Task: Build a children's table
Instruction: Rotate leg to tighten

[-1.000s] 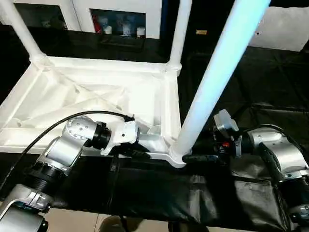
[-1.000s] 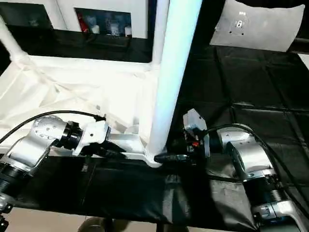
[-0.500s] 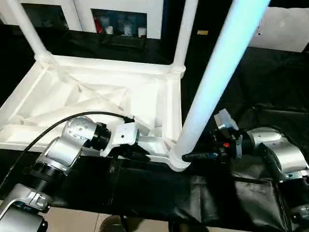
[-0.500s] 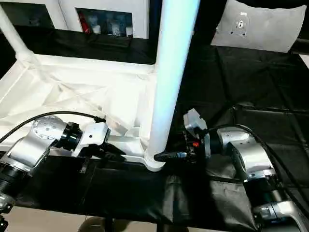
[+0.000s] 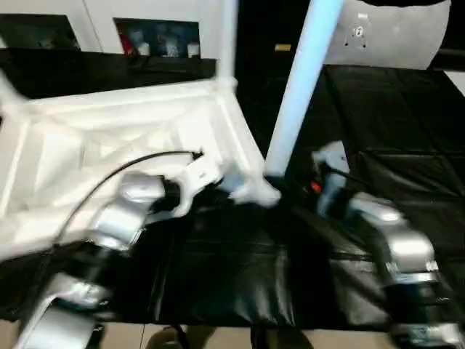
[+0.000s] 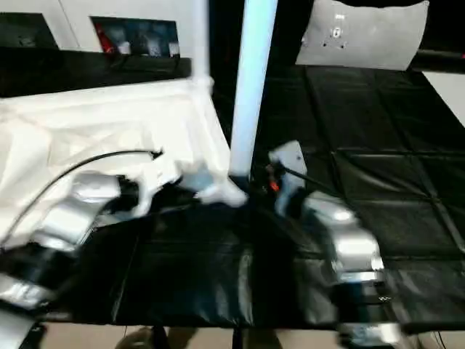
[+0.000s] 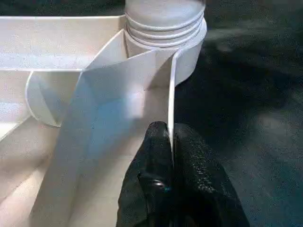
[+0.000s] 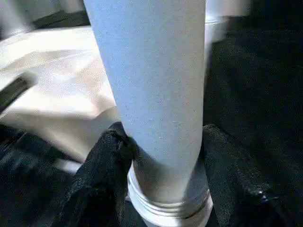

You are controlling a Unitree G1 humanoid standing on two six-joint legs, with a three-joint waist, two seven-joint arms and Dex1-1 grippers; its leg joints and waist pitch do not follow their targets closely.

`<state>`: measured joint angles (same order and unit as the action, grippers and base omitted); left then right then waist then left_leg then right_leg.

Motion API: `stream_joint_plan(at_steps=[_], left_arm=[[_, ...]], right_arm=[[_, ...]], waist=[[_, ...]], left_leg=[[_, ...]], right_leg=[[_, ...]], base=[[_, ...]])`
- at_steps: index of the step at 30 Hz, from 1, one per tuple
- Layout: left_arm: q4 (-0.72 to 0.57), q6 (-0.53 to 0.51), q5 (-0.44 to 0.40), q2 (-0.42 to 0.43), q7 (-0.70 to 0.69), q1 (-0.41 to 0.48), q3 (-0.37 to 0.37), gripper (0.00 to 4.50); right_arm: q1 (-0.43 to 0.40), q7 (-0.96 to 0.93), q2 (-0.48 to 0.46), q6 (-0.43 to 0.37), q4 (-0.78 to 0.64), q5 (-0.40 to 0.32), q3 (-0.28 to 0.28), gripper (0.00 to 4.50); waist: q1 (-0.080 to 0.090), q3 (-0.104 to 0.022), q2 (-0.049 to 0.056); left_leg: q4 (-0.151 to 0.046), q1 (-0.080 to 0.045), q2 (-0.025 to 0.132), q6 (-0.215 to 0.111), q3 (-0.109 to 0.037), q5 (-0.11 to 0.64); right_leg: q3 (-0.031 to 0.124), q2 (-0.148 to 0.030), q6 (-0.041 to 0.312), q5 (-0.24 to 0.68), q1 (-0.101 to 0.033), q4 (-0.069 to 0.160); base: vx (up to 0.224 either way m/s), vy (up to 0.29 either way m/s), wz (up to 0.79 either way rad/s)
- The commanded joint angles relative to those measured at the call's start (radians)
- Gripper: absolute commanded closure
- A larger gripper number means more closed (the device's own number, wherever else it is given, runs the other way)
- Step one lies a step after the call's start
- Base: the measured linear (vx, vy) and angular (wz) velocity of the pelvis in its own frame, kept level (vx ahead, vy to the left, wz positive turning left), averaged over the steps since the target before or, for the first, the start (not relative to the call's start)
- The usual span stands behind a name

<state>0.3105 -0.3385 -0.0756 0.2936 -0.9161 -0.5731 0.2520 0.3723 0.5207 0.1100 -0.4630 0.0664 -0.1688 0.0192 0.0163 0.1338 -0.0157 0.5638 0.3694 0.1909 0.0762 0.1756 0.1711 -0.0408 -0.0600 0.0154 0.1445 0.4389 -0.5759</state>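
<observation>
Claws first: the right claw (image 8: 161, 189) has its two black fingers (image 8: 102, 165) closed around the base of the near leg (image 8: 151, 85), one on each side, just above the threaded collar. The left claw (image 7: 171, 156) is pinched shut on a thin upright rib (image 7: 171, 104) of the children's table (image 5: 109, 138), right beside the corner socket (image 7: 165, 42) the leg stands in.

Taking that socket as the landmark: the leg rises from it, leaning slightly, while the table's ribbed underside spreads away from it toward the robot's left. Another leg (image 5: 227, 40) stands at the corner beyond it, and the black cloth (image 6: 349, 182) lies under and to the right of it. A white cabinet (image 5: 156, 33) stands well behind.

The step appears to be turning the table on the cloth with both claws. To do it well, both claws should keep their grip and move together as the frame slides and turns on the cloth.
</observation>
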Motion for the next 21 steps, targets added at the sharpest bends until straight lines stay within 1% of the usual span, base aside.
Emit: stream_joint_plan(at_steps=[1, 2, 3, 4, 5, 6, 7, 8, 9, 11, 12, 13, 14, 15, 16, 18, 19, 20, 21], left_arm=[[-0.014, 0.002, 0.034, -0.102, 0.088, -0.030, 0.031, 4.50], [-0.019, -0.022, 0.022, -0.139, 0.139, -0.034, 0.023, 4.50], [-0.022, -0.025, 0.020, -0.150, 0.149, -0.035, 0.025, 4.50], [-0.026, -0.028, 0.016, -0.159, 0.157, -0.035, 0.027, 4.50], [-0.026, -0.028, 0.014, -0.158, 0.155, -0.036, 0.028, 4.50], [-0.026, -0.028, 0.013, -0.157, 0.155, -0.036, 0.028, 4.50], [-0.028, -0.022, 0.009, -0.149, 0.147, -0.035, 0.031, 4.50], [-0.032, -0.006, 0.010, -0.128, 0.120, -0.030, 0.031, 4.50], [-0.034, 0.012, 0.010, -0.115, 0.102, -0.026, 0.032, 4.50], [-0.037, 0.051, 0.018, -0.095, 0.067, -0.019, 0.031, 4.50], [-0.040, 0.059, 0.019, -0.079, 0.048, -0.014, 0.030, 4.50], [-0.042, 0.073, 0.022, -0.063, 0.026, -0.010, 0.030, 4.50], [-0.045, 0.077, 0.026, -0.046, 0.004, -0.005, 0.029, 4.50], [-0.049, 0.083, 0.030, -0.024, -0.024, 0.002, 0.026, 4.50], [-0.051, 0.085, 0.029, -0.019, -0.031, 0.004, 0.025, 4.50], [-0.056, 0.122, 0.045, 0.004, -0.081, 0.015, 0.027, 4.50], [-0.063, 0.128, 0.052, 0.017, -0.106, 0.021, 0.029, 4.50], [-0.073, 0.154, 0.067, 0.050, -0.168, 0.033, 0.038, 4.50], [-0.075, 0.158, 0.069, 0.055, -0.177, 0.034, 0.040, 4.50]], right_arm=[[0.018, -0.029, -0.075, -0.050, -0.001, -0.009, -0.106, 2.55], [0.025, -0.084, -0.123, -0.062, -0.005, -0.017, -0.093, 2.55], [0.022, -0.079, -0.132, -0.051, -0.014, -0.020, -0.102, 2.55], [0.017, -0.068, -0.138, -0.038, -0.026, -0.026, -0.113, 2.55], [0.015, -0.063, -0.133, -0.035, -0.028, -0.028, -0.112, 2.55], [0.014, -0.062, -0.131, -0.035, -0.028, -0.030, -0.110, 2.22], [0.011, -0.056, -0.130, -0.044, -0.033, -0.037, -0.099, 1.88], [0.008, -0.034, -0.111, -0.036, -0.038, -0.041, -0.085, 1.88], [0.007, -0.026, -0.098, -0.030, -0.040, -0.039, -0.079, 1.75], [0.007, -0.023, -0.076, -0.021, -0.034, -0.033, -0.066, 1.75], [0.006, -0.006, -0.057, -0.024, -0.034, -0.039, -0.059, 1.45], [0.005, 0.017, -0.036, -0.024, -0.036, -0.045, -0.053, 1.40], [0.002, 0.055, -0.013, -0.020, -0.041, -0.061, -0.046, 1.40], [-0.003, 0.108, 0.020, -0.017, -0.052, -0.085, -0.042, 1.26], [-0.006, 0.125, 0.031, -0.019, -0.056, -0.093, -0.043, 1.26], [-0.013, 0.197, 0.079, -0.011, -0.069, -0.105, -0.056, 0.99], [-0.018, 0.240, 0.107, -0.008, -0.075, -0.112, -0.062, 0.93], [-0.026, 0.324, 0.166, 0.007, -0.078, -0.115, -0.072, 0.89], [-0.027, 0.336, 0.175, 0.009, -0.078, -0.116, -0.074, 0.80]], waist=[[-0.006, -0.064, -0.006], [-0.005, -0.067, -0.004], [-0.005, -0.068, -0.002], [-0.005, -0.068, -0.003], [-0.006, -0.072, -0.004], [-0.007, -0.073, -0.003], [-0.008, -0.073, -0.001], [-0.008, -0.073, -0.001], [-0.009, -0.073, 0.000], [-0.010, -0.073, 0.000], [-0.010, -0.073, 0.000], [-0.010, -0.075, -0.003], [-0.010, -0.075, -0.001], [-0.012, -0.075, -0.001], [-0.013, -0.073, 0.000], [-0.015, -0.073, 0.001], [-0.016, -0.073, 0.000], [-0.018, -0.073, 0.001], [-0.018, -0.073, 0.000]], left_leg=[[-0.063, -0.004, 0.020, -0.031, -0.007, 0.229], [-0.063, -0.001, 0.020, -0.034, -0.007, 0.208], [-0.060, -0.004, 0.021, -0.041, -0.003, 0.200], [-0.060, -0.001, 0.021, -0.048, -0.003, 0.190], [-0.059, 0.000, 0.020, -0.053, -0.003, 0.180], [-0.058, 0.001, 0.019, -0.065, -0.001, 0.163], [-0.057, 0.001, 0.019, -0.073, 0.000, 0.154], [-0.057, 0.002, 0.019, -0.079, 0.000, 0.150], [-0.058, 0.001, 0.020, -0.082, -0.001, 0.153], [-0.057, 0.001, 0.020, -0.082, 0.000, 0.155], [-0.057, 0.001, 0.021, -0.082, 0.000, 0.151], [-0.057, 0.001, 0.021, -0.085, 0.000, 0.149], [-0.056, 0.001, 0.021, -0.090, 0.000, 0.145], [-0.055, 0.001, 0.022, -0.097, 0.000, 0.146], [-0.055, 0.000, 0.023, -0.101, 0.001, 0.148], [-0.055, -0.001, 0.024, -0.101, 0.001, 0.150], [-0.055, -0.001, 0.024, -0.101, 0.001, 0.156], [-0.055, -0.002, 0.025, -0.098, 0.000, 0.157], [-0.054, -0.001, 0.024, -0.100, 0.000, 0.159]], right_leg=[[0.038, -0.058, 0.129, 0.463, -0.050, 0.083], [0.038, -0.058, 0.139, 0.418, -0.054, 0.079], [0.040, -0.056, 0.155, 0.369, -0.051, 0.077], [0.040, -0.056, 0.166, 0.332, -0.057, 0.074], [0.040, -0.055, 0.172, 0.309, -0.060, 0.071], [0.041, -0.055, 0.185, 0.267, -0.063, 0.067], [0.041, -0.056, 0.194, 0.245, -0.065, 0.066], [0.040, -0.055, 0.198, 0.236, -0.066, 0.065], [0.040, -0.056, 0.199, 0.242, -0.066, 0.066], [0.040, -0.057, 0.200, 0.242, -0.068, 0.065], [0.040, -0.056, 0.203, 0.233, -0.067, 0.064], [0.040, -0.056, 0.204, 0.230, -0.068, 0.064], [0.041, -0.056, 0.210, 0.216, -0.070, 0.061], [0.041, -0.058, 0.214, 0.208, -0.072, 0.061], [0.041, -0.058, 0.217, 0.210, -0.070, 0.061], [0.040, -0.058, 0.220, 0.215, -0.070, 0.062], [0.040, -0.058, 0.221, 0.221, -0.070, 0.061], [0.039, -0.057, 0.220, 0.226, -0.072, 0.062], [0.039, -0.057, 0.221, 0.227, -0.072, 0.060]], base=[[0.000, 0.000, 0.00], [0.000, 0.000, 0.00], [0.000, 0.000, 0.00], [0.000, 0.000, 0.00], [0.000, 0.000, 0.00], [0.000, 0.000, 0.00], [0.000, 0.000, 0.00], [0.000, 0.000, 0.00], [0.000, 0.000, 0.00], [0.000, 0.000, 0.00], [0.000, 0.000, 0.00], [0.000, 0.000, 0.00], [0.000, 0.000, 0.00], [0.000, 0.000, 0.00], [0.000, 0.000, 0.00], [0.000, 0.000, 0.00], [0.000, 0.000, 0.00], [0.000, 0.000, 0.00], [0.000, 0.000, 0.00]])
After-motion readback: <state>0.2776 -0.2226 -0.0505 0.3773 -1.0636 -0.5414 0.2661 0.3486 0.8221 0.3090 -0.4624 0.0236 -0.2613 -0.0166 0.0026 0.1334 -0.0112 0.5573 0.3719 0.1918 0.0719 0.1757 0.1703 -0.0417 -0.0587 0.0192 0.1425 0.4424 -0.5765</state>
